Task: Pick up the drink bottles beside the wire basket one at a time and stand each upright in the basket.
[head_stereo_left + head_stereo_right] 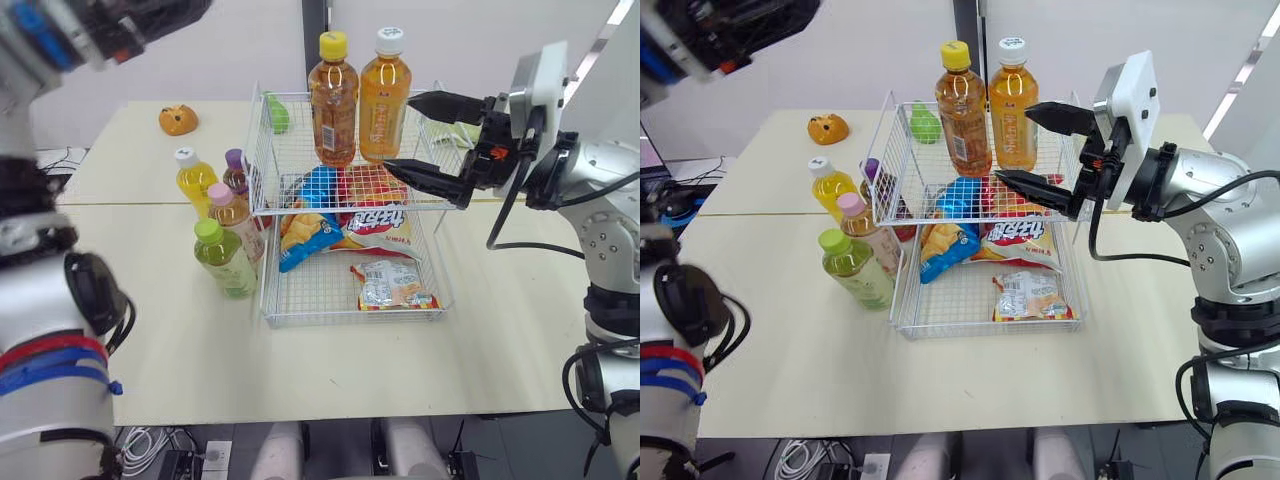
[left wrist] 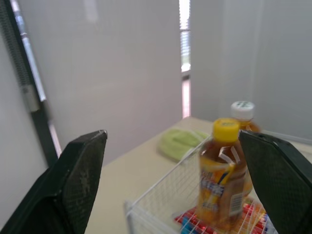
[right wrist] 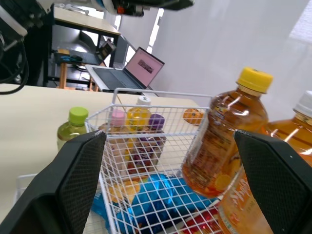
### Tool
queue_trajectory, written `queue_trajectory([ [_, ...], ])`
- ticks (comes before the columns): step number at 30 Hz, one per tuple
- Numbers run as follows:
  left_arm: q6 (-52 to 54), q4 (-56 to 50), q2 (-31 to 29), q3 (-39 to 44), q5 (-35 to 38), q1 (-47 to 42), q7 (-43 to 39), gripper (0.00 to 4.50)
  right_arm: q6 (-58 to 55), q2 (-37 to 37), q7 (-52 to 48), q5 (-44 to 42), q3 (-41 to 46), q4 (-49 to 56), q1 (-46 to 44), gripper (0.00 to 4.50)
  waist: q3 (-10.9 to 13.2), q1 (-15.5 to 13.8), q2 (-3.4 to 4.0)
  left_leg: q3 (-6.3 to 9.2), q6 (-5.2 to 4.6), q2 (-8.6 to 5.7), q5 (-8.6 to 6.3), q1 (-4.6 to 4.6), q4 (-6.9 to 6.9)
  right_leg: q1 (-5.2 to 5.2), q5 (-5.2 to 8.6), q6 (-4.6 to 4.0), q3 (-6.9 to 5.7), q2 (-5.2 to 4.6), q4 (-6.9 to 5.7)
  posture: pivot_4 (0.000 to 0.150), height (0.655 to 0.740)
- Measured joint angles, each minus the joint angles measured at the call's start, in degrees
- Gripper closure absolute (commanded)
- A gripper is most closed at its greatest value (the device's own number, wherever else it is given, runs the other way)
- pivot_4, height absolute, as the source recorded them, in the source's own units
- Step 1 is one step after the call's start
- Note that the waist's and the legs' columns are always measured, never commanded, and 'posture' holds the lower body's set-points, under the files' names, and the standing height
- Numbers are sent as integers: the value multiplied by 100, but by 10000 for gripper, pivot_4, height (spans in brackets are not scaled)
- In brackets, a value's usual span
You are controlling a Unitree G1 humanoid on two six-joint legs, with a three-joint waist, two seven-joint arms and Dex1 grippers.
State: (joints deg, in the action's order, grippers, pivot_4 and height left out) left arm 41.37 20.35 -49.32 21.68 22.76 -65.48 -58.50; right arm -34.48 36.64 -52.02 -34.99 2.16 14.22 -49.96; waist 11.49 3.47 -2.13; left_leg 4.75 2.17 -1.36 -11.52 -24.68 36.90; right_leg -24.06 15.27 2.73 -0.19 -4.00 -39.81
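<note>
Item count. Clear plastic bottles of amber tea, two: the yellow-capped tea bottle (image 1: 333,105) and the white-capped tea bottle (image 1: 383,100), both just off the fingertips of the right claw (image 1: 398,130). White two-tier wire basket (image 1: 340,320), one. Smaller plastic drink bottles, four, all across the basket from the claw: white-capped yellow bottle (image 1: 194,180), purple-capped bottle (image 1: 236,172), pink-capped bottle (image 1: 235,212), green-capped bottle (image 1: 224,258). Printed snack packets below the claw — three can be told apart: blue packet (image 1: 310,240), red-and-white packet (image 1: 380,225), small pale packet (image 1: 392,285). Round green object (image 1: 278,113) — one. Orange object (image 1: 178,119), one.
</note>
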Motion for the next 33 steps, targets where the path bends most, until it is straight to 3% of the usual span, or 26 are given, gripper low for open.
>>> queue_trajectory([
  [7, 153, -1613, -48, 1995, 149, 2913, 1182, 441, 35, -258, -324, -84, -149, -317, -242, 0, -1, -25, -1, -1, 0, 2, -1, 8, 0, 0, -1, -1, 17, -3, 5, 1500, 7400],
  [10, -96, -2203, 424, 2774, 151, 4140, 1558, 441, 76, -332, -453, -77, -194, -415, -289, 0, -3, -47, -2, -4, 0, 3, -1, 11, 0, 2, -1, -2, 19, -3, 6, 1500, 7400],
  [15, -605, -3147, 1656, 3271, 230, 5926, 1996, 441, 186, -406, -618, -18, -290, -516, -313, 0, -7, -182, -10, -8, 0, 4, -1, 20, 3, 5, -7, -3, 36, -6, 8, 1500, 7400],
  [23, -590, -4200, 2495, 3385, 793, 7197, 2709, 441, 264, -431, -707, -2, -332, -574, -347, 0, -16, -228, -20, -3, 1, 14, -3, 75, -18, 92, -21, -12, -10, -3, 82, 1500, 7400],
  [33, -648, -4461, 2432, 3133, 1266, 7284, 3201, 441, 273, -419, -767, 20, -332, -610, -346, 0, -16, -219, -20, -6, 0, 15, -3, 75, -20, 91, -24, -16, -14, -2, 81, 1500, 7400],
])
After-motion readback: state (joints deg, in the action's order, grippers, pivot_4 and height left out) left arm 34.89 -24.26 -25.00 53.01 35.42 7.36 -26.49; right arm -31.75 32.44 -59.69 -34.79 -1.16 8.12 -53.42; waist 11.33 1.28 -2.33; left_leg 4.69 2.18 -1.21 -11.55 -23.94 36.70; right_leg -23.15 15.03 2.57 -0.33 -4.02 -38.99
